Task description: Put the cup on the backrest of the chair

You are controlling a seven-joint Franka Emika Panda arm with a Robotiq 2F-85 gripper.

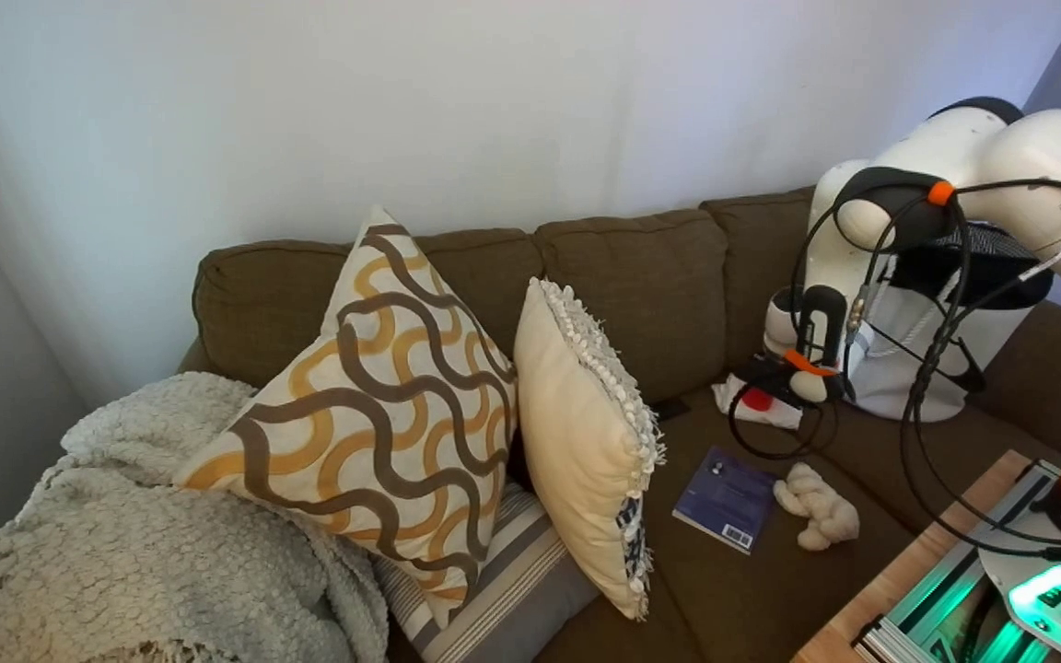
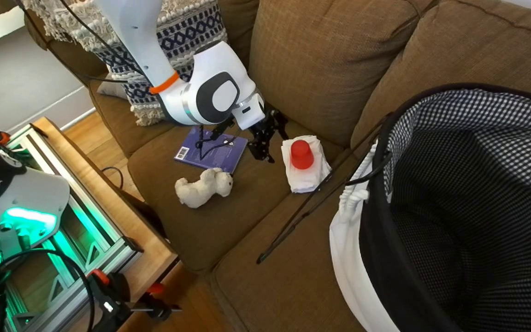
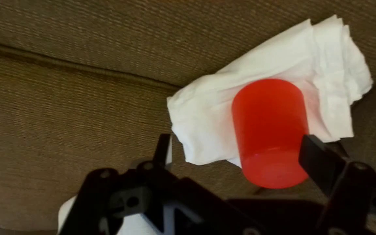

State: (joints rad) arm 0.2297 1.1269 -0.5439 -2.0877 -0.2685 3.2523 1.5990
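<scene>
Holds the gripper [image 3: 237, 147] spread, pinching nothing. Has the red cup [image 2: 302, 155] just beside it, not touching in an exterior view, seemingly mouth down on a folded white cloth [image 3: 204, 120], and off-centre toward a single finger [image 3: 320, 164] in the wrist view. If lowered without re-centring, could land that finger on the cup's wall and topple it. If closed too low, might gather cloth along with cup and drag both. Past the cup from the gripper, could bump the hamper [image 2: 346, 258] by swinging that way. Farthest out, at the sofa's backrest [image 2: 321, 60], higher than the gripper, risks a roll-off by releasing the cup tilted on soft, rounded padding.
</scene>
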